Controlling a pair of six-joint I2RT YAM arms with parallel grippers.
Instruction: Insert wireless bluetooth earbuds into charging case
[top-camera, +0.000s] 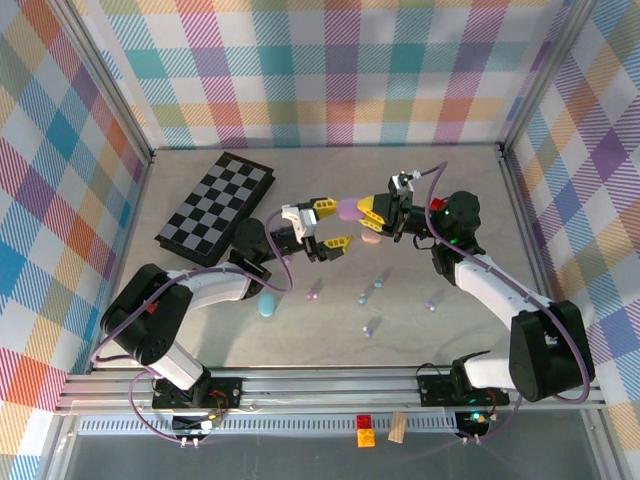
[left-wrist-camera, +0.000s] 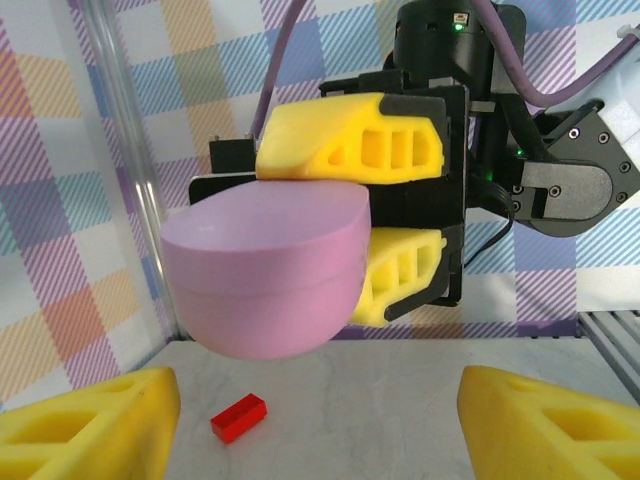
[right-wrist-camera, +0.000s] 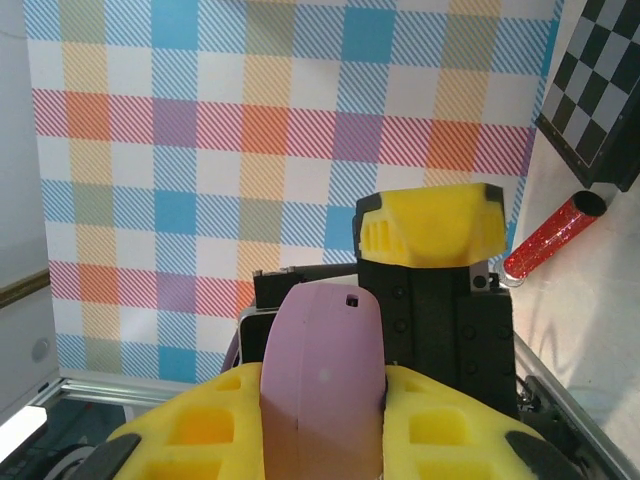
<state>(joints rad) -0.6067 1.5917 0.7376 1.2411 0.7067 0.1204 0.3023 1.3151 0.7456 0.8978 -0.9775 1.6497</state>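
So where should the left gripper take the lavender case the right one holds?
Probably the lavender case's free rounded end, jutting beyond the right gripper's fingers. Bring the left gripper head-on from the left, jaws across the two flanks those fingers leave bare.

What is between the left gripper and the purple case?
Nothing: in the left wrist view, only air separates the left gripper from the purple case in the right gripper.

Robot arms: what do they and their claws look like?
The left arm and right arm have white links between bulky black joints, with purple cables looping alongside. The left claw and right claw each have two chunky yellow fingers with rectangular cut-outs, on a black mount. A small green light glows on the right wrist.
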